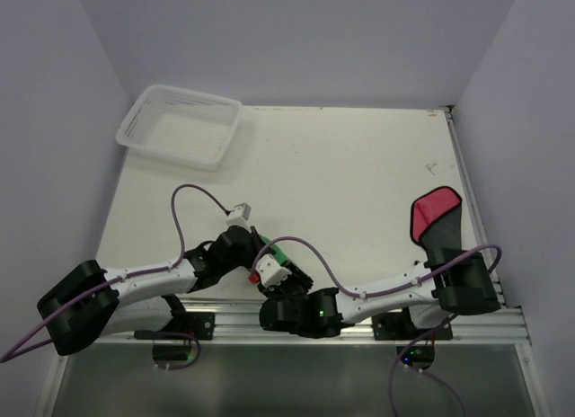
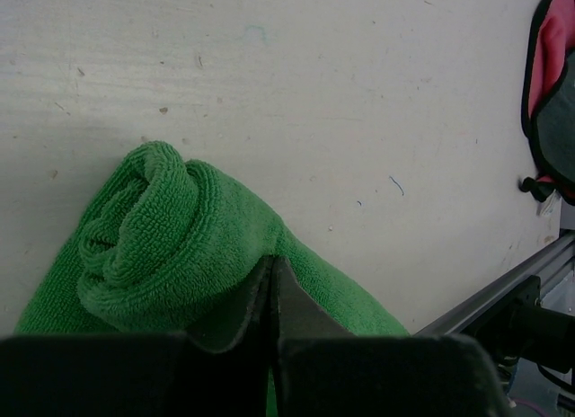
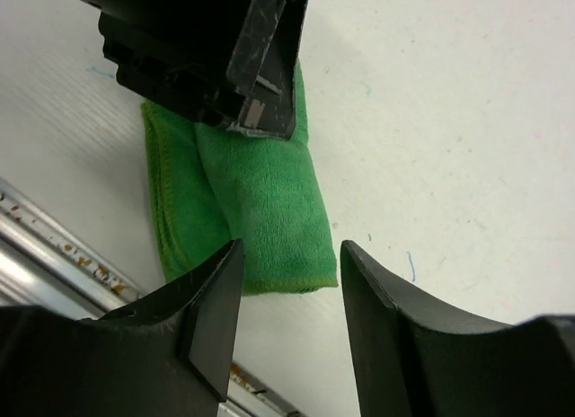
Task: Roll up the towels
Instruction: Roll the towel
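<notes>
White table (image 1: pixel 359 174), lilac walls (image 1: pixel 314 39) | green towel (image 3: pixel 269 201) rolled, long axis oblique to near edge | left gripper (image 2: pixel 272 262) closed tight | right gripper (image 3: pixel 290 248) parted, empty

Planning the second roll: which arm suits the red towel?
Right, probably. The red cloth towel with grey underside lies at the table's right edge by that arm; right fingers are open, empty. Left fingers are shut at the part-rolled green terry towel.

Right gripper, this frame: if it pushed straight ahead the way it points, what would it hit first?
The right gripper would most likely meet the green towel first, just ahead of its open fingers; the left gripper sits beyond. Depth is uncertain.
</notes>
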Available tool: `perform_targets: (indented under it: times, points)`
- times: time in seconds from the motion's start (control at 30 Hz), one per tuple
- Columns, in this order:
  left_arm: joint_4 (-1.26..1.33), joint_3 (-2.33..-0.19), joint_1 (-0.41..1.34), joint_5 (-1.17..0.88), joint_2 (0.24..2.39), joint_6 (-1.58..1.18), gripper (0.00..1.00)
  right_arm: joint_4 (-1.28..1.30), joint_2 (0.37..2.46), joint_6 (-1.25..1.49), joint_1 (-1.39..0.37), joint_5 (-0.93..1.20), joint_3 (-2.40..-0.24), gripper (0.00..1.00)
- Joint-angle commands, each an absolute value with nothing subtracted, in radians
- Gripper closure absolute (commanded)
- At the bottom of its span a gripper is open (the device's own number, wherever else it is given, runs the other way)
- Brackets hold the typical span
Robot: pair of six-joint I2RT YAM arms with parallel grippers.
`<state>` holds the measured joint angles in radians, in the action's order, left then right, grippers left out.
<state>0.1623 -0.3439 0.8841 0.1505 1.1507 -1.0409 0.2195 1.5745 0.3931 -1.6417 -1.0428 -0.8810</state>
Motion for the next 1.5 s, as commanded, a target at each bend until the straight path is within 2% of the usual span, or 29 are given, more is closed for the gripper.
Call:
perform_targets:
  times: [0.0,0.07,0.27,0.47,0.67,1.0,1.1,1.2,1.23,1.37,1.47]
  points:
    - [0.092,-0.295,0.89,0.169,1.15,-1.052,0.95,0.143,1.482,0.485,-1.625,-0.93,-0.819,0.49]
    - [0.092,-0.284,0.89,0.167,1.144,-1.055,0.95,0.129,1.43,0.511,-1.602,-0.859,-0.784,0.49]
    - [0.069,-0.279,0.89,0.176,1.111,-1.052,0.95,-0.027,1.283,0.618,-1.369,-0.508,-0.648,0.47]
    - [0.066,-0.255,0.89,0.176,1.086,-1.061,0.95,-0.08,1.279,0.673,-1.18,-0.243,-0.634,0.41]
    - [0.063,-0.236,0.891,0.178,1.068,-1.069,0.96,-0.115,1.357,0.703,-1.146,-0.143,-0.63,0.39]
    - [0.04,-0.222,0.891,0.187,1.034,-1.069,0.96,-0.146,1.493,0.683,-1.146,-0.098,-0.604,0.38]
    - [0.032,-0.222,0.891,0.195,1.025,-1.069,0.96,-0.152,1.506,0.672,-1.147,-0.057,-0.607,0.43]
    - [-0.035,-0.236,0.891,0.224,1.017,-1.063,0.96,-0.144,1.52,0.649,-1.158,-0.034,-0.618,0.58]
    - [-0.05,-0.259,0.891,0.248,1.014,-1.055,0.95,-0.141,1.519,0.641,-1.164,-0.04,-0.62,0.7]
    - [-0.123,-0.336,0.89,0.304,0.989,-1.013,0.9,-0.091,1.509,0.597,-1.201,-0.118,-0.634,0.87]
    - [-0.178,-0.402,0.885,0.342,0.991,-0.982,0.84,-0.057,1.48,0.571,-1.238,-0.263,-0.638,0.87]
